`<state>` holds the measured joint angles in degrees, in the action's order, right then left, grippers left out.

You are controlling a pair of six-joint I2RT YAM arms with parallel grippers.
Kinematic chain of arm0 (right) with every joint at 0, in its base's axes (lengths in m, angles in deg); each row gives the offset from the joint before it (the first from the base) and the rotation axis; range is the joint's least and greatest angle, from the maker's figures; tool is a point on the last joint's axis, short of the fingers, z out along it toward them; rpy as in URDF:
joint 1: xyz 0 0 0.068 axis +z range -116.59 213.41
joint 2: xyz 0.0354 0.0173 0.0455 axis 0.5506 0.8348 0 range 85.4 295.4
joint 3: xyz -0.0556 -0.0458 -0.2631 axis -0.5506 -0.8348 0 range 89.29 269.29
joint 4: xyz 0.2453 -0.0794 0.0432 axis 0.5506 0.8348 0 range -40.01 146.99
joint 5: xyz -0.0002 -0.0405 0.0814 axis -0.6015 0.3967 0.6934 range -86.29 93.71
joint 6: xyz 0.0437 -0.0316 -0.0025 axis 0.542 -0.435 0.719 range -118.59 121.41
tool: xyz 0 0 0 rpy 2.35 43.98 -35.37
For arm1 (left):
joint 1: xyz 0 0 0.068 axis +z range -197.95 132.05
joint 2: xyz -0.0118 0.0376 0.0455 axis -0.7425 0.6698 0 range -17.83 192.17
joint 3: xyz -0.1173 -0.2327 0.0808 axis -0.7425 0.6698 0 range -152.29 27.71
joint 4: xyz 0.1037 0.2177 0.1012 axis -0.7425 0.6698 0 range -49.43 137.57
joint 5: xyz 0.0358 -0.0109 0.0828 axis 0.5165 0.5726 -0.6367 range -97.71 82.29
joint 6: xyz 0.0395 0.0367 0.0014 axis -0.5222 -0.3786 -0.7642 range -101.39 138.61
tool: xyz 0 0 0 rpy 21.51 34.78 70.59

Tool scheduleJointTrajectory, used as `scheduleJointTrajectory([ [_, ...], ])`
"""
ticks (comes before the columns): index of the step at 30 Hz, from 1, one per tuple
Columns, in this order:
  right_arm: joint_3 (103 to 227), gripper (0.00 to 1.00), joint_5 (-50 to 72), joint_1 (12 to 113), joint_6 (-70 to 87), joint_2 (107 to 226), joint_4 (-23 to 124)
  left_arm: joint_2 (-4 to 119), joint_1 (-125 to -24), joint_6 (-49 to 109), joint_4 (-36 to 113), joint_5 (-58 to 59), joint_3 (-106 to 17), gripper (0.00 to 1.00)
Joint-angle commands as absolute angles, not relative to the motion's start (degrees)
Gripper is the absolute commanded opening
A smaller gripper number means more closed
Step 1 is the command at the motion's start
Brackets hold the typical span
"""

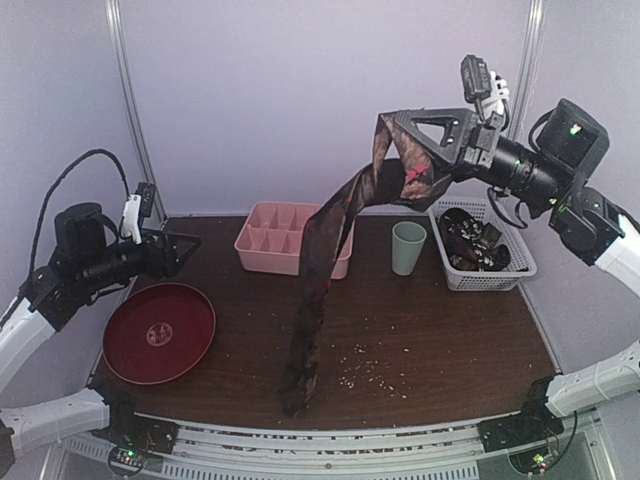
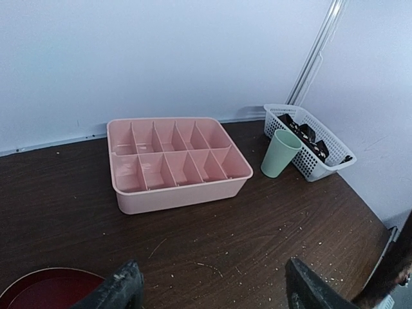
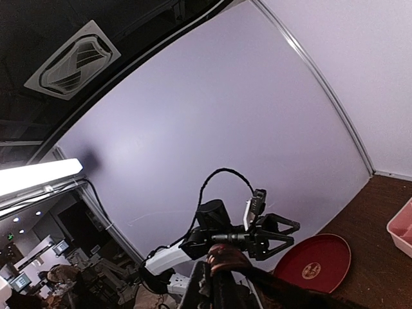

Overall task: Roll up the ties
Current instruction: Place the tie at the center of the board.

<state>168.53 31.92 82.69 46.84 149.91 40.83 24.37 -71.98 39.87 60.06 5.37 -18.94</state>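
A long dark brown patterned tie (image 1: 322, 250) hangs from my right gripper (image 1: 388, 140), which is raised high above the table and shut on the tie's upper end. The tie's lower end rests on the table near the front edge (image 1: 298, 395). In the right wrist view the bunched tie (image 3: 226, 259) sits between the fingers. More dark ties (image 1: 475, 238) lie in the white basket (image 1: 492, 281). My left gripper (image 1: 188, 250) hovers at the left above the red plate, open with nothing between its fingertips (image 2: 123, 286).
A pink divided tray (image 1: 268, 238) stands at the back centre, with a green cup (image 1: 408, 247) to its right beside the basket. A red round plate (image 1: 160, 332) lies front left. Pale crumbs (image 1: 370, 370) are scattered on the dark wooden table.
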Motion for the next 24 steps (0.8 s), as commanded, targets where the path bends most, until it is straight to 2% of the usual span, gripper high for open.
scheduleJointTrajectory([
  [1,163.6,0.00,18.9,83.1,37.9,148.8,51.4,24.7,-71.8,39.8,59.6,7.7,-19.4,0.75],
  [4,157.6,0.00,-2.4,83.1,32.3,147.0,66.0,25.0,-72.8,39.4,59.7,6.8,-16.9,0.74],
  [6,152.8,0.00,-12.3,81.9,33.0,145.7,73.3,26.3,-73.7,40.1,59.7,6.3,-15.6,0.73],
  [12,139.9,0.01,-15.2,78.6,30.0,144.2,75.8,32.1,-81.6,41.6,59.6,2.4,-13.8,0.69],
  [14,140.3,0.08,-20.1,77.3,30.4,146.8,78.9,34.6,-85.1,41.7,59.4,0.2,-13.3,0.68],
  [18,143.9,0.29,-30.8,76.2,36.0,153.0,87.0,40.8,-93.5,44.0,58.1,-2.3,-12.8,0.62],
  [21,148.3,0.42,-30.4,76.3,42.6,155.7,92.3,44.0,-99.6,45.4,57.5,-6.3,-12.6,0.61],
  [24,149.0,0.47,-27.9,76.9,51.5,155.3,92.6,45.9,-104.7,44.7,55.8,-8.3,-12.0,0.61],
])
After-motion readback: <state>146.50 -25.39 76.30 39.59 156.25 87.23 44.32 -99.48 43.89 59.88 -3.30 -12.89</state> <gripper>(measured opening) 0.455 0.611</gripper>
